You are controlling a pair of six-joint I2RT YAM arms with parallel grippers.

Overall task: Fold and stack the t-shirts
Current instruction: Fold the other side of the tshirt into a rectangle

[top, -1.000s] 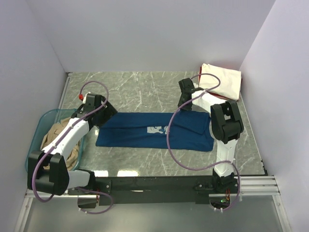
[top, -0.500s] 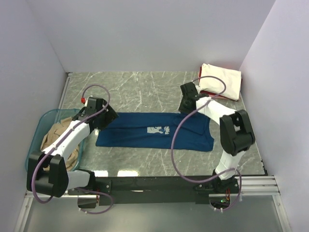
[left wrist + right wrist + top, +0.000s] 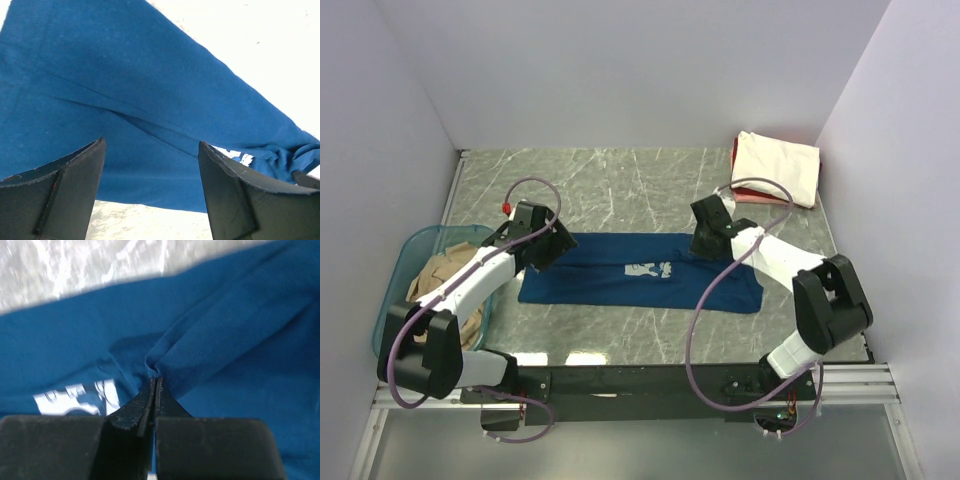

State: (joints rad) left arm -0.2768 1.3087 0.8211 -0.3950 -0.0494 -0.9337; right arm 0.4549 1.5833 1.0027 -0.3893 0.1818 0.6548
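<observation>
A navy t-shirt (image 3: 610, 278) lies flat on the table (image 3: 620, 180); the right gripper (image 3: 155, 381) pinches a fold of it; the left gripper (image 3: 150, 150) hovers above its left end, jaws spread. Likely soft, light cloth; best taken at an edge.

Counter (image 3: 620, 180) — grey-green, marbled with pale veins, level, enclosed at the back and both sides by plain pale walls (image 3: 620, 70). Tub (image 3: 420, 238) — translucent teal plastic, standing at the counter's left edge towards the near side, close to the left wall. The left wrist view shows the counter glared to near white.
</observation>
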